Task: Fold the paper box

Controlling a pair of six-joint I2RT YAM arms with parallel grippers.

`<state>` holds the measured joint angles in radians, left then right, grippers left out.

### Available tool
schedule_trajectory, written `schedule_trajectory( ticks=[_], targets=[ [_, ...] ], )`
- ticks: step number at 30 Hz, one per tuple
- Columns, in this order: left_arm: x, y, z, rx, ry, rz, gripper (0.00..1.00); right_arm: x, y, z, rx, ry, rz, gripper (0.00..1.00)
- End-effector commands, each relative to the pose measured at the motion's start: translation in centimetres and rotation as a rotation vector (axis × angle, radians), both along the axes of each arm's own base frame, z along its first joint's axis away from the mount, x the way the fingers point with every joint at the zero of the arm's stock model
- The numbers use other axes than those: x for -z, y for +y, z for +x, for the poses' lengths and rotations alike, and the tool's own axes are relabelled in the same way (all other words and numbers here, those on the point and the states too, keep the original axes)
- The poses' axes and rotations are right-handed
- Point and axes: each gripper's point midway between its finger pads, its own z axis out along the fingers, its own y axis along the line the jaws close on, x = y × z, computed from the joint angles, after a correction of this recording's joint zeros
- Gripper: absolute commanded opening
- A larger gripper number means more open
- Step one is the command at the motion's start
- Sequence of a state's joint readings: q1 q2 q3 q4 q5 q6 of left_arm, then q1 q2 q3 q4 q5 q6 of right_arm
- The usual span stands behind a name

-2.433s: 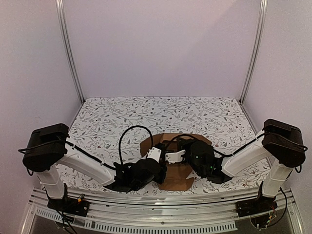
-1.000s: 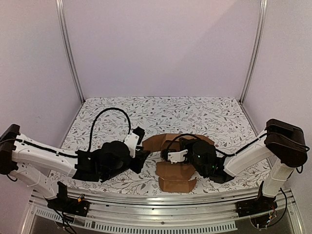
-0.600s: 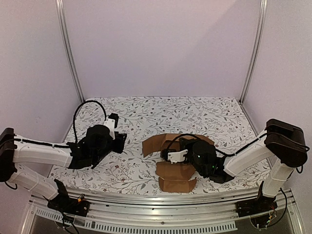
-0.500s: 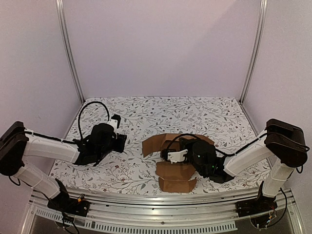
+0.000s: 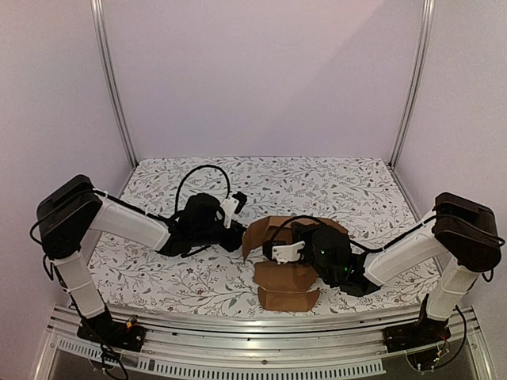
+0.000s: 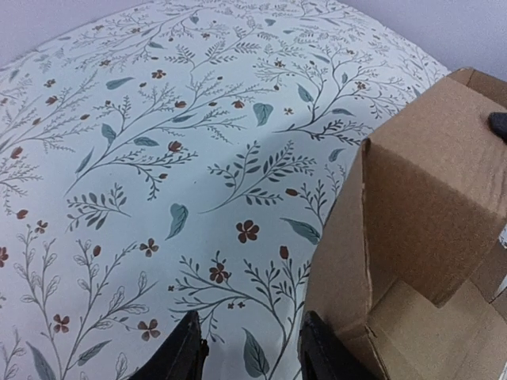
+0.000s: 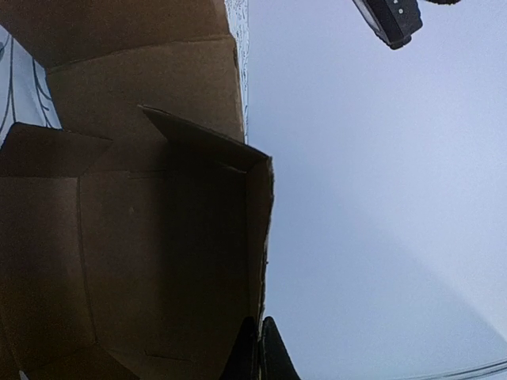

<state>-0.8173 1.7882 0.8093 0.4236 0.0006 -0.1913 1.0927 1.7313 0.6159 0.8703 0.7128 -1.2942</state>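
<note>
The paper box (image 5: 283,279) is a brown die-cut sheet, partly folded, lying at the table's near middle. Its near flaps lie flat and its left panel (image 5: 255,235) stands up. My left gripper (image 5: 236,228) is open and low on the table at that raised panel's outer side. In the left wrist view its fingers (image 6: 252,348) straddle bare cloth, with the right fingertip against the cardboard (image 6: 428,198). My right gripper (image 5: 277,252) is shut on the edge of an upright wall of the box; the right wrist view shows the fingers (image 7: 259,336) pinching that thin edge (image 7: 265,237).
The table wears a white cloth with a leaf and flower print (image 5: 317,186). Aluminium posts (image 5: 113,87) (image 5: 412,79) stand at the back corners before lilac walls. A metal rail (image 5: 261,336) runs along the near edge between the arm bases.
My left arm left the box, swung out to the far left, then came back to the box's left panel, which now stands more upright. My right gripper kept its hold.
</note>
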Motion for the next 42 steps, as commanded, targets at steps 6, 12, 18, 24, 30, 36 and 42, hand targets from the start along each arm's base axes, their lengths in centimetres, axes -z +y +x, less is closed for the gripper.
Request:
schedule_trajectory(
  ticks=[6, 12, 18, 24, 30, 36, 42],
  targets=[
    [-0.4, -4.3, -2.7, 0.180, 0.003, -0.050, 0.42, -1.3, 0.1, 0.3, 0.018, -0.004, 0.038, 0.00],
    [0.7, -5.4, -2.8, 0.179, 0.033, -0.046, 0.42, -1.1, 0.1, 0.4, 0.023, 0.001, 0.039, 0.00],
    [1.3, -5.4, -4.5, 0.226, 0.020, -0.076, 0.45, -0.8, -0.3, 0.1, 0.025, 0.008, 0.033, 0.00],
    [0.2, -6.1, -7.1, 0.348, -0.033, -0.140, 0.50, -0.9, -0.6, -0.1, 0.025, 0.010, 0.031, 0.00],
    [0.2, -6.0, -7.0, 0.339, -0.059, -0.159, 0.53, -1.0, -0.7, -0.2, 0.019, 0.012, 0.027, 0.00],
    [0.8, -7.2, -5.8, 0.302, -0.056, -0.168, 0.52, -0.6, -0.5, -0.6, 0.009, 0.024, 0.020, 0.00],
    [1.7, -7.6, -4.6, 0.224, -0.089, -0.140, 0.50, 0.1, -0.4, -1.1, 0.007, 0.041, 0.011, 0.00]
  ],
)
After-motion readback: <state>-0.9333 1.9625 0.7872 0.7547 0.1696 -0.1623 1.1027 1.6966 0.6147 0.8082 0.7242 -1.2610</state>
